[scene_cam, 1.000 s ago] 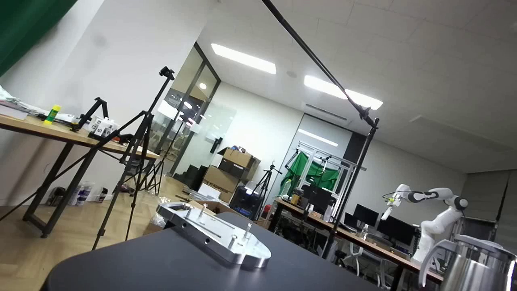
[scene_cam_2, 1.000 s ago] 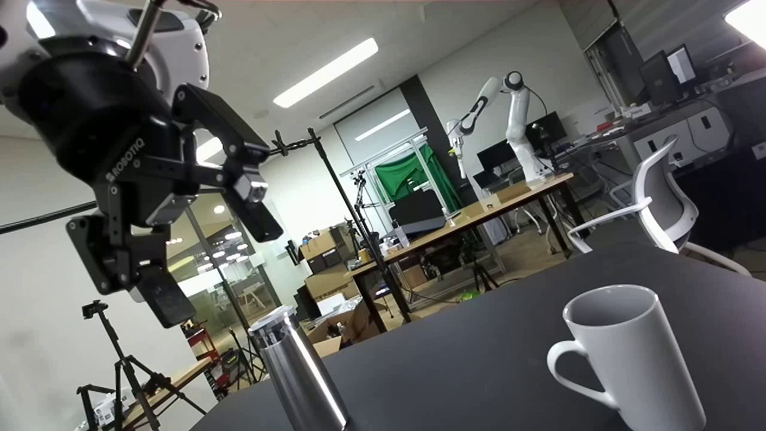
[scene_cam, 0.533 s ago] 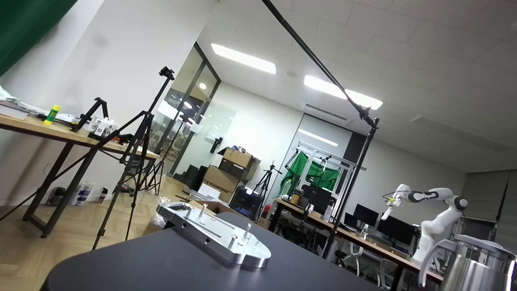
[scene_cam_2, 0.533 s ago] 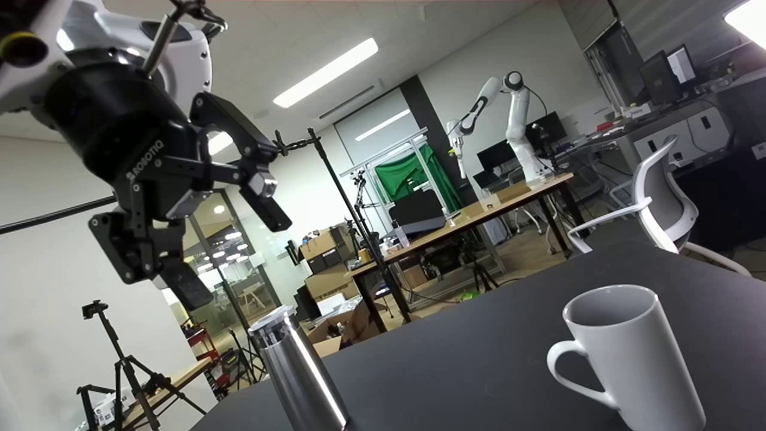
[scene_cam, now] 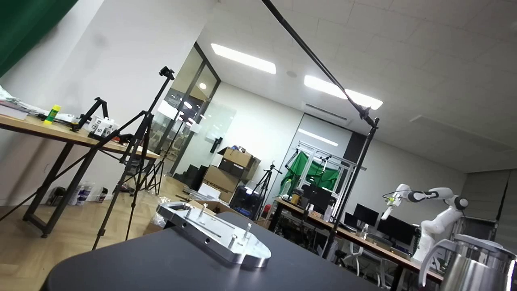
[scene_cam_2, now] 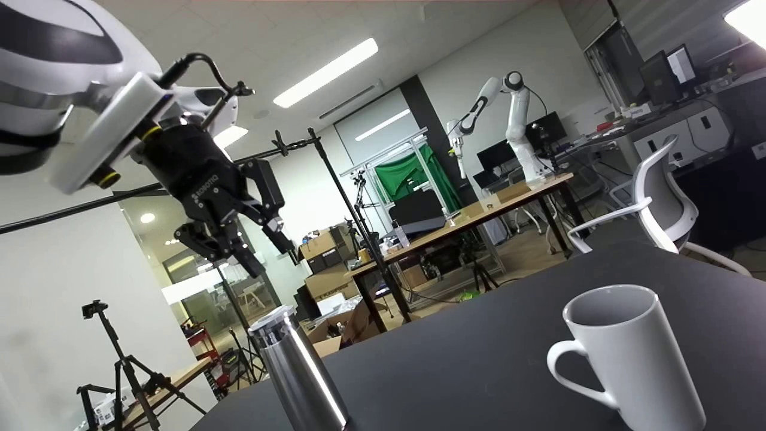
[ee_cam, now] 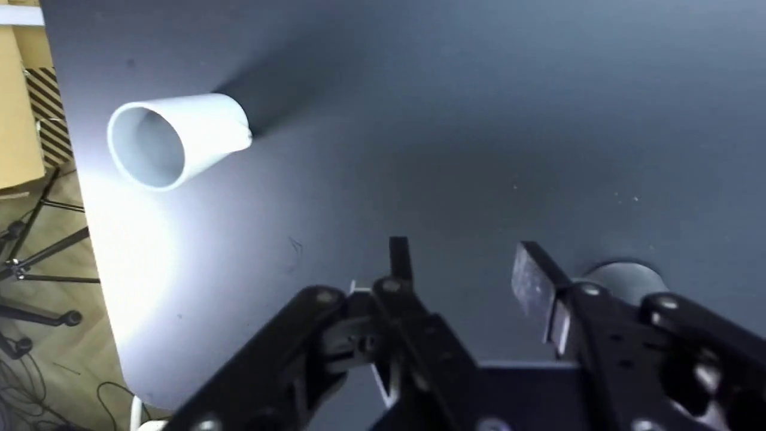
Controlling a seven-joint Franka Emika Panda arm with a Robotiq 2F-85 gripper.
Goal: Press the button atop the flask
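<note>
While the flask (scene_cam_2: 305,377) stands at the dark tabletop (scene_cam_2: 467,353), lid (scene_cam_2: 271,318) up and base cut by the frame in both exterior views, the gripper (scene_cam_2: 268,252) hangs higher than that lid and apart from it. Its fingers (ee_cam: 532,284) are about half open, bare tabletop showing between them in the wrist view; one finger partly covers a grey rounded shape (ee_cam: 625,281) too hidden to name. Well apart from the flask stands a white mug (scene_cam_2: 634,359), handle on the flask's side. A metal plate (scene_cam: 220,233) with pegs lies on the tabletop, also apart from the flask. Beyond the flask are cardboard boxes (scene_cam_2: 323,257) and, farther off, a wooden table (scene_cam_2: 473,215) carrying a second robot arm (scene_cam_2: 519,123).
</note>
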